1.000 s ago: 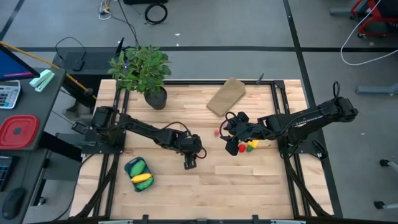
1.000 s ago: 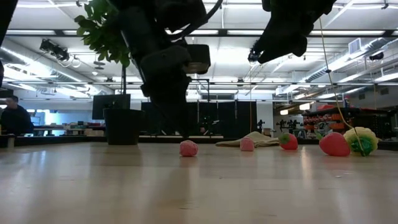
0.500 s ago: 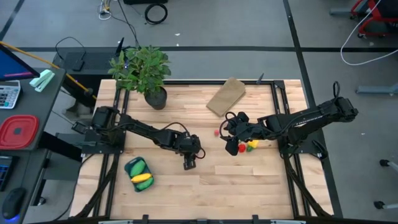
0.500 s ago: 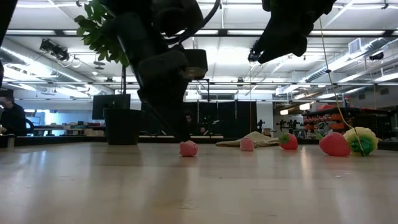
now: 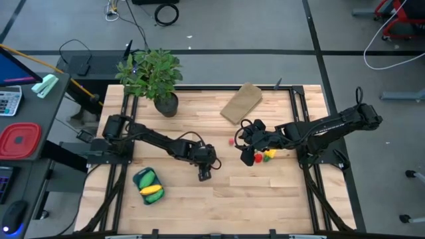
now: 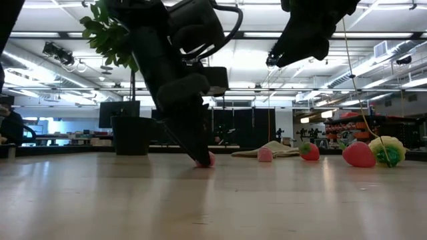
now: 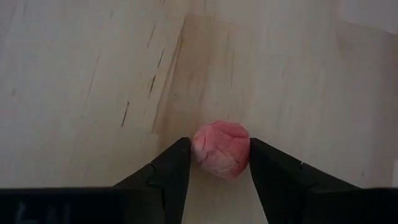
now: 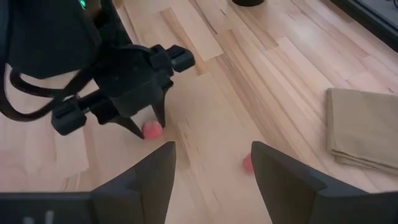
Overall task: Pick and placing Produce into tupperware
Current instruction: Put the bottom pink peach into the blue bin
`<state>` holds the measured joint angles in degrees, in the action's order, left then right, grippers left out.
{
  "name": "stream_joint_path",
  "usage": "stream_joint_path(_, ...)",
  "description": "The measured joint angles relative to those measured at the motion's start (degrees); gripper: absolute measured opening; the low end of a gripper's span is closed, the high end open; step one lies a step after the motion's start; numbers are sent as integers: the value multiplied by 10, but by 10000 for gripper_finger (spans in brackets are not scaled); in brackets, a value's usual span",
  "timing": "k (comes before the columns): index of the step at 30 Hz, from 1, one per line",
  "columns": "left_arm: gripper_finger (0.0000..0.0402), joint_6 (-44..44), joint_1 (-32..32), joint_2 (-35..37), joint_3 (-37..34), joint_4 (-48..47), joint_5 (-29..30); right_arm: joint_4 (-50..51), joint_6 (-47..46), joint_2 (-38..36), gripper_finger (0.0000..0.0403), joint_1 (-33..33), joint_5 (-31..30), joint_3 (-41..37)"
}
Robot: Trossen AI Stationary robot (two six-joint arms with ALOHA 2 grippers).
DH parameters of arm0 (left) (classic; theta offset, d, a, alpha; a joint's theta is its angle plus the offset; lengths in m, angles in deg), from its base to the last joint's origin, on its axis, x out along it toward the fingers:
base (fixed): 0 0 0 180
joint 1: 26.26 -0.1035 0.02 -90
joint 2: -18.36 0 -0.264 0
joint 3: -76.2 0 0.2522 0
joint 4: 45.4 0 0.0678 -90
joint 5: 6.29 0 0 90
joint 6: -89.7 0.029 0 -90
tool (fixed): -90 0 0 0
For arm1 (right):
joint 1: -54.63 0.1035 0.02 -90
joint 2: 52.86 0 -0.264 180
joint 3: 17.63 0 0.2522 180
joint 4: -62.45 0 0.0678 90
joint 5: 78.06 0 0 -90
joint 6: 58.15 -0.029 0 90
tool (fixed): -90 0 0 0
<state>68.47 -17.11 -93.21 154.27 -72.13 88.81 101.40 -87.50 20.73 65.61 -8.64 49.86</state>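
Left pincer is down at the tabletop near its middle, fingers either side of a small pink ball-like piece. Wrist view shows both fingertips touching or all but touching the piece's flanks; the piece sits on the wood, not lifted. Reads as jaws closing onto it, grip not yet proven.

Right pincer hangs above the tabletop on the right side, over the small produce cluster, fingers apart, nothing between them. It waits.

Produce status:
- In the tupperware, at the front left of the tabletop: two green pieces and a yellow banana lying on top. Tub wall barely shows under them.
- Loose on the tabletop: the pink piece at the left pincer; a second small pink piece near the tan folded cloth; red and yellow bits beside the right pincer. Low view adds a strawberry-like piece, a larger red piece and a yellow-green one on the right.

Potted plant stands at the back left corner, not involved.

Judgement: task partway. Three items binned, several left. Step in hand is the grasp of the pink piece; lift and carry to the tub, well apart to the left, remain.
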Motion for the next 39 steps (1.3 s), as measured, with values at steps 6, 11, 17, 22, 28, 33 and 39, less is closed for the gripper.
stream_joint_path(6, 164, 4, -2, -1, 0, 2, -2, 0, 0, 0, 220, 0, 0, 0)
stream_joint_path(11, 120, 9, -3, 4, -1, -2, -2, 0, 0, 0, 220, 0, 0, 0)
stream_joint_path(17, 56, 8, -2, 49, -4, -49, -32, 0, 0, 0, 220, 0, 0, 0)
stream_joint_path(22, 51, -25, 10, 124, -3, -187, -41, 1, 0, 0, 220, 0, 0, 0)
stream_joint_path(28, 55, -130, 64, 222, -3, -360, -41, 3, 0, 0, 220, 0, 0, 0)
stream_joint_path(33, 50, -259, 140, 275, -2, -441, -44, 5, 0, 0, 220, 0, 0, 0)
stream_joint_path(39, 59, -376, 244, 287, -2, -469, -72, 5, 0, 0, 220, 0, -2, 0)
